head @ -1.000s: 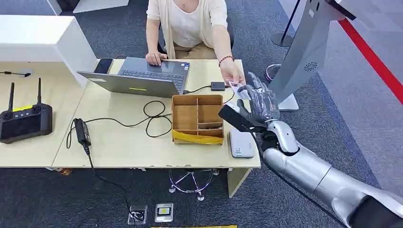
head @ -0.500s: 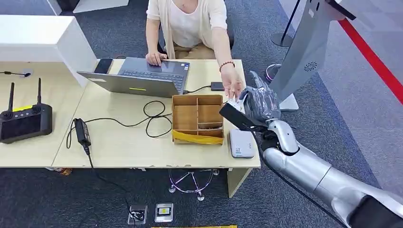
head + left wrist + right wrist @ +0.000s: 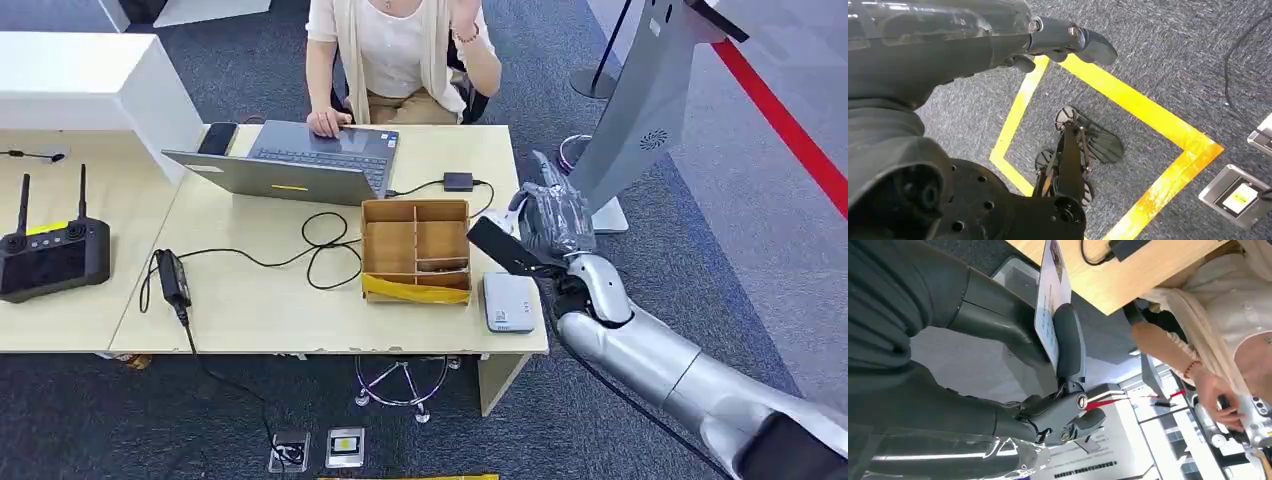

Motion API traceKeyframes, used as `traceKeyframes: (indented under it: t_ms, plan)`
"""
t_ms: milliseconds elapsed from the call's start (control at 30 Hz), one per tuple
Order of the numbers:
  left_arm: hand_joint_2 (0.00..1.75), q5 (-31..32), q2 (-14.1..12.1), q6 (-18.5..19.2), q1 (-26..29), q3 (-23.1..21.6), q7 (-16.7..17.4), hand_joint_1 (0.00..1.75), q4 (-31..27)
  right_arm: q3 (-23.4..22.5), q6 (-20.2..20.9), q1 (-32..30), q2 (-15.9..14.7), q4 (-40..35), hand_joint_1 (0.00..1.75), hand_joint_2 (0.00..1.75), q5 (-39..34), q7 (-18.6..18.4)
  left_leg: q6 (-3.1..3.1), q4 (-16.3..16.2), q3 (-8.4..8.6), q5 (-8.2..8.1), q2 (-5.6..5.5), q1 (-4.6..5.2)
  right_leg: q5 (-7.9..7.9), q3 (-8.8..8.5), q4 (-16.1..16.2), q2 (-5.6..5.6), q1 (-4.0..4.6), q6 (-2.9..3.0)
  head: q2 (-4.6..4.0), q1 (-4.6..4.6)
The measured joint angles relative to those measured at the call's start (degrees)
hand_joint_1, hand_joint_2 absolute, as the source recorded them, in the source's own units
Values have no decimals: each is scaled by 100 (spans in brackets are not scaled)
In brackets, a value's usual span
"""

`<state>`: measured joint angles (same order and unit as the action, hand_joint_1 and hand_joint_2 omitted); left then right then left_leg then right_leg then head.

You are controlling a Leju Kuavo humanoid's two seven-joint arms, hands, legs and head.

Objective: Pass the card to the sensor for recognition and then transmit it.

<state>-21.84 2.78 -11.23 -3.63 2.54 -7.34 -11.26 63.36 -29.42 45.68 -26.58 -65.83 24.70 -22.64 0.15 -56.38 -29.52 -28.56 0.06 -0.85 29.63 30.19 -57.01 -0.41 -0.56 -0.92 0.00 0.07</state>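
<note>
Dark grey carpet covers the floor, and on it stands a light wooden tabletop (image 3: 260,290) that carries most of the things. Near its middle sits a brown divided box (image 3: 415,249) with a yellow strip on its front wall; I take this box as the landmark. Just beside the box, toward the robot's right arm, lies a small white card reader (image 3: 508,302) flat on the tabletop. Behind the box, a black cable runs to a small black adapter (image 3: 458,181), and further behind stands an open grey laptop (image 3: 300,163), where a person (image 3: 395,50) in a light top rests one hand on the keyboard and lifts the other hand up near the shoulder. Well apart from the box, on the far left side, lies a black remote controller (image 3: 50,255) with two antennas. The right hand (image 3: 548,222) hovers beyond the tabletop edge, on the reader's side of the box and a little above it. In the right wrist view the card (image 3: 1051,302) is white with print on it, and it stands clamped between the thick thumb (image 3: 1069,342) and the dark fingers (image 3: 990,310), so the card is off the tabletop. The left hand (image 3: 948,45) hangs over the carpet, above a yellow tape line (image 3: 1148,120); its fingers are slightly bent, apart, and hold nothing.
</note>
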Motion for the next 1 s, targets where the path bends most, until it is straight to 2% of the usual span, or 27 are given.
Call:
traceKeyframes:
  t_ms: [567,1000]
  plan:
    - [0,-33,0,7,5,-144,17,0,0,-4,155,-469,-170,208,175,175,-146,-2,0,0,-1,0,1,0,0,1,0,4,0,0,0,0]
    - [0,-149,0,0,-2,-219,17,0,0,-9,253,-605,-170,350,175,175,-190,96,0,0,0,0,2,0,0,1,0,6,0,0,0,0]
